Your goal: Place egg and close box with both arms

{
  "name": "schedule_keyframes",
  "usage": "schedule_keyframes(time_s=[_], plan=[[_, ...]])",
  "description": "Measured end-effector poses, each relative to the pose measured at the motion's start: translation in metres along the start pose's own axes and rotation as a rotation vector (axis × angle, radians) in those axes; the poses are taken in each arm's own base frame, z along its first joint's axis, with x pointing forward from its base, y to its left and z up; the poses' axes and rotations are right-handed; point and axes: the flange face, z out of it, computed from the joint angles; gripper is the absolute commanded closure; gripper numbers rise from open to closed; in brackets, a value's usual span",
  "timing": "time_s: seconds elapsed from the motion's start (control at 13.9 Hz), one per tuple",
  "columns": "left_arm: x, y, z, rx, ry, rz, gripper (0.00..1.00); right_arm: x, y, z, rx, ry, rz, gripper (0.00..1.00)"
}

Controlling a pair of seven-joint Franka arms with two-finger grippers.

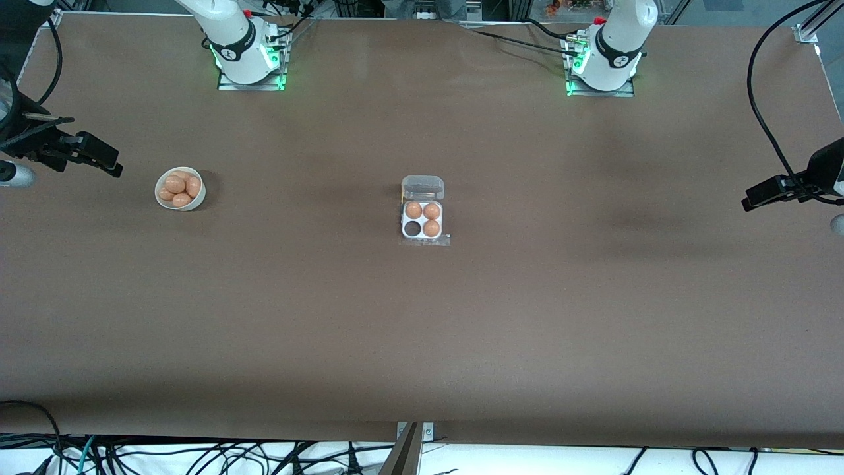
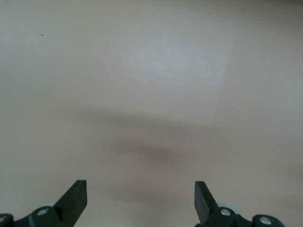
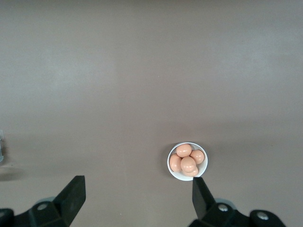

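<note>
**Brown tabletop, both hands waiting at its ends**

Brown tabletop is stretching wide between the two arm bases, and the box is sitting near its middle with its clear lid lying open on the side toward the bases. Three brown eggs are filling three of the white tray's four cells, while the fourth cell, the one nearer the front camera and toward the right arm's end, is showing dark and unfilled.

Toward the right arm's end of the tabletop a round white bowl is holding several more brown eggs, well apart from the box.

Right hand is hanging over the tabletop's edge near the bowl, its fingers spread wide and grasping nothing; its wrist view is looking down on the bowl.

Left hand is waiting over the other end of the tabletop, fingers likewise released, with only bare brown surface beneath it
</note>
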Motion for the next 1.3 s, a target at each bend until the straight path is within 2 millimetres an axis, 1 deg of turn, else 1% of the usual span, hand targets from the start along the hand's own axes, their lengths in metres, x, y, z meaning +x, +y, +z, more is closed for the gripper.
schedule_keyframes(time_s=[0.65,0.79,0.87,0.94,1.01,1.15,1.3], plan=[[0.001,0.000,0.000,0.000,0.000,0.000,0.00,0.000,0.000,0.000,0.000,0.000,0.000,0.00],[0.001,0.000,0.000,0.000,0.000,0.000,0.00,0.001,0.000,0.005,-0.002,-0.014,0.000,0.00],[0.001,0.000,0.000,0.000,0.000,0.000,0.00,0.003,-0.001,0.013,-0.005,-0.033,-0.002,0.00],[0.001,0.000,0.000,0.000,0.000,0.000,0.00,0.005,-0.002,0.025,-0.012,-0.063,-0.004,0.00],[0.001,0.000,0.000,0.000,0.000,0.000,0.00,0.008,-0.001,0.041,-0.029,-0.108,-0.006,0.00],[0.001,0.000,0.001,0.000,0.000,0.000,0.00,0.014,0.003,0.083,-0.074,-0.192,-0.008,0.00],[0.001,0.000,0.000,0.000,0.000,0.000,0.00,0.016,0.008,0.128,-0.089,-0.222,-0.005,0.00]])
